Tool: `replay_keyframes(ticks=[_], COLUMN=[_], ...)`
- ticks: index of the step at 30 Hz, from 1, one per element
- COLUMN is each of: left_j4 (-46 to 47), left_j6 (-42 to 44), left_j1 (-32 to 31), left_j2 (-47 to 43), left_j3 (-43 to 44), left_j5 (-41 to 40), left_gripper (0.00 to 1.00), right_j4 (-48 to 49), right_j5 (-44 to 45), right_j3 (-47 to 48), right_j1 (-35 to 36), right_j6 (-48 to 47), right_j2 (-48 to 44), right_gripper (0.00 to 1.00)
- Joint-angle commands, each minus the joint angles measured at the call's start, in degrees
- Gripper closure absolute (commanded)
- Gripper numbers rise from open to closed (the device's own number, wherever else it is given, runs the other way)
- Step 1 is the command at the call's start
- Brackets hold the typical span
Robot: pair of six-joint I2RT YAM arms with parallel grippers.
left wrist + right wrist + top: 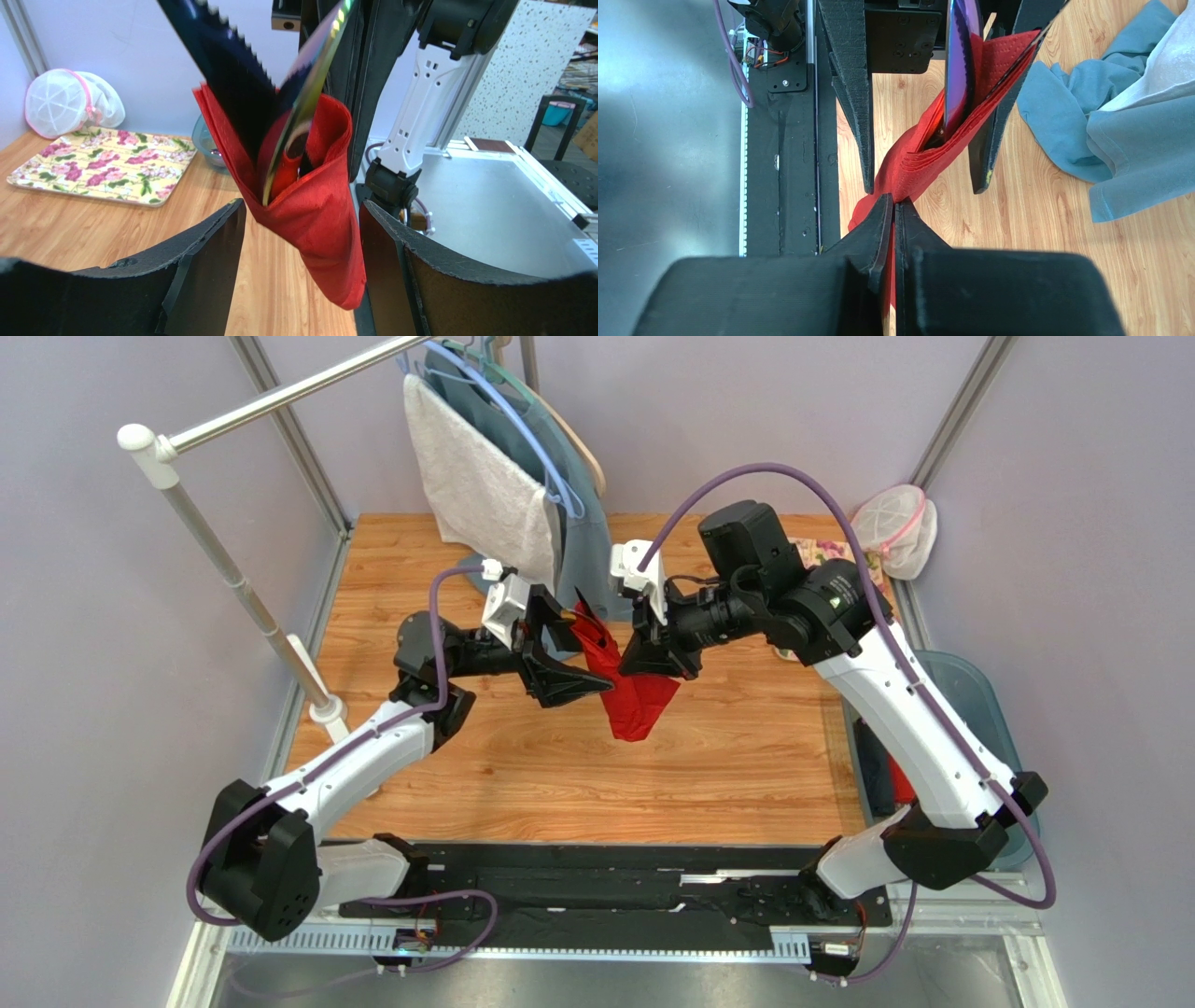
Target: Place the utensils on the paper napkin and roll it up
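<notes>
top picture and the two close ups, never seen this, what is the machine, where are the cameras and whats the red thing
These are two robot arms at a wooden table. The wide picture comes from a fixed camera above and behind them; each close-up comes from a camera on one wrist, looking past its own claw. The red thing is a paper napkin wrapped around a shiny utensil, held up above the table. The right claw is pinched shut on one end of it. The left claw is open, straddling the napkin. Cloths hang on a rack behind; a flowered mat lies on the table.
</notes>
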Motion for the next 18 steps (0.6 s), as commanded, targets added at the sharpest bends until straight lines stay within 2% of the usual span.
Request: replay_keyframes(ticks=[1, 7, 10, 13, 18], left_j4=[5.09, 5.27, 5.53, 5.79, 5.62], left_j6=[-1.36, -1.45, -2.06, -2.85, -3.91], left_j1=[-0.34, -1.48, -1.66, -1.84, -1.84], left_j2=[-0.83, -1.8, -1.36, -0.65, 0.31], left_j3=[2.56, 2.03, 2.46, 3.08, 4.22], left_j5=[-0.33, -0.24, -0.59, -0.51, 0.11], left_gripper=[0.32, 0.42, 0.44, 0.54, 0.77], right_j4=[4.99, 7.01, 7.63, 8.06, 9.21], right_j5=[0.88, 2.55, 2.99, 3.17, 4.14], right_j3=[1.85, 0.26, 0.08, -0.53, -2.46], right_j1=[0.56, 0.65, 0.56, 0.56, 0.65], right_j6=[-1.17, 0.76, 0.94, 1.03, 1.38], right_j2=[-1.96, -2.84, -3.1, -3.54, -4.95], right_gripper=[1.0, 1.0, 1.0, 1.0, 1.0])
